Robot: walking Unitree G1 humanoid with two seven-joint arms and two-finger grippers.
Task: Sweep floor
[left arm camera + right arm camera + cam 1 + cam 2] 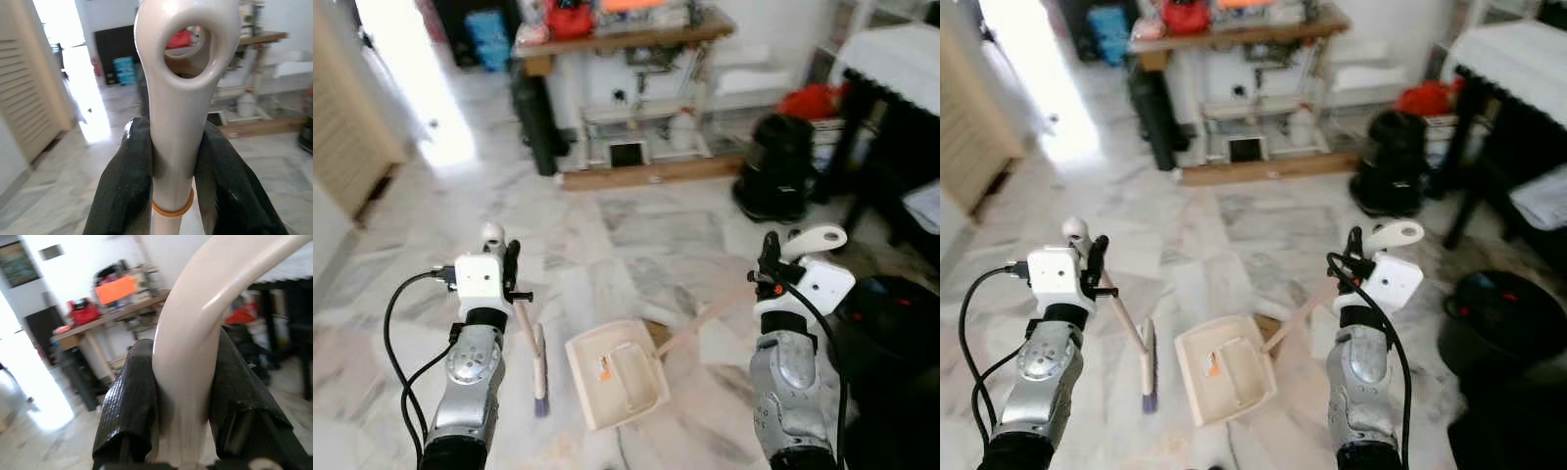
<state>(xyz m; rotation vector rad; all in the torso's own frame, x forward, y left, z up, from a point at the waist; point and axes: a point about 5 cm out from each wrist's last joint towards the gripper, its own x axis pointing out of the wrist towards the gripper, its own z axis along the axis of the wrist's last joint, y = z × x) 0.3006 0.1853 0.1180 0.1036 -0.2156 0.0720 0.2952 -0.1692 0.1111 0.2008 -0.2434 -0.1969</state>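
The left hand [512,266] is clamped on the upper end of the broom [530,345], its two black fingers [128,181] pressed against either side of the cream handle just below the hanging loop. The broom slants down from that hand to the marble floor [636,230], its bristle head resting on the tiles just left of the dustpan [617,373].

The right hand [768,257] pinches the curved cream grip of the dustpan's long handle, one finger on each side. The handle runs down and to the left to the cream pan, which sits on the floor between the two arms.

Across the room, a wooden bench [625,39] loaded with items stands against the wall. A black vacuum cleaner [775,168] stands to its right, and a black bin [893,315] is near the right arm.
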